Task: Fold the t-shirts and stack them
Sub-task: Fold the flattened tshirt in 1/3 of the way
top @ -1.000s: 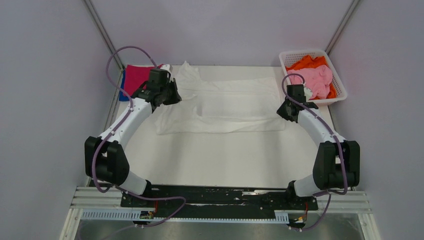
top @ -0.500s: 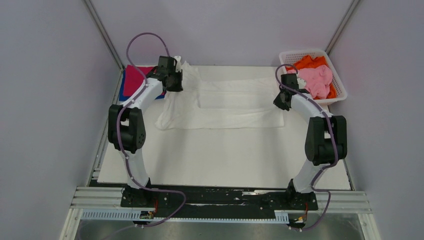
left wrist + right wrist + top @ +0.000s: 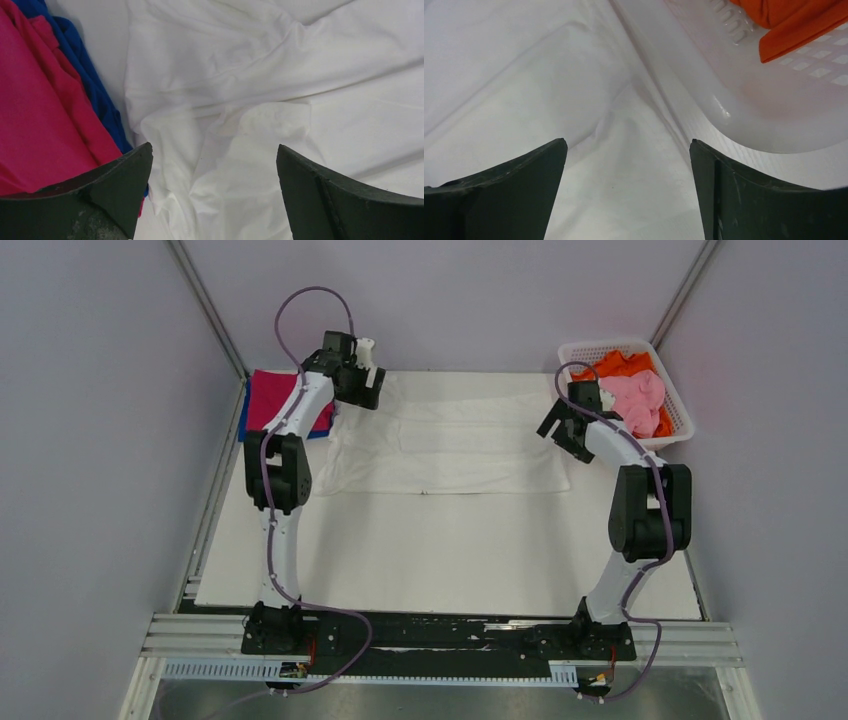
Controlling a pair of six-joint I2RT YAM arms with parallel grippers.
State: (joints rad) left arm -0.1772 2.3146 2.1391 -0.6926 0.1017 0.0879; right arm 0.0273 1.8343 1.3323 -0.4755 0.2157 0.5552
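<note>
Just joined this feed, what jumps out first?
The big white t-shirt lies across the far middle of the table, the left gripper and right gripper open above its ends. Then the colours: a magenta tee on a blue tee far left, a pink tee and orange tee in the white basket far right.

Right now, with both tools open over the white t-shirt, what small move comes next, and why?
Probably lift both clear: the left tool and right tool stand open, holding nothing, and the large white cloth t-shirt lies folded, ready for another fold.
</note>
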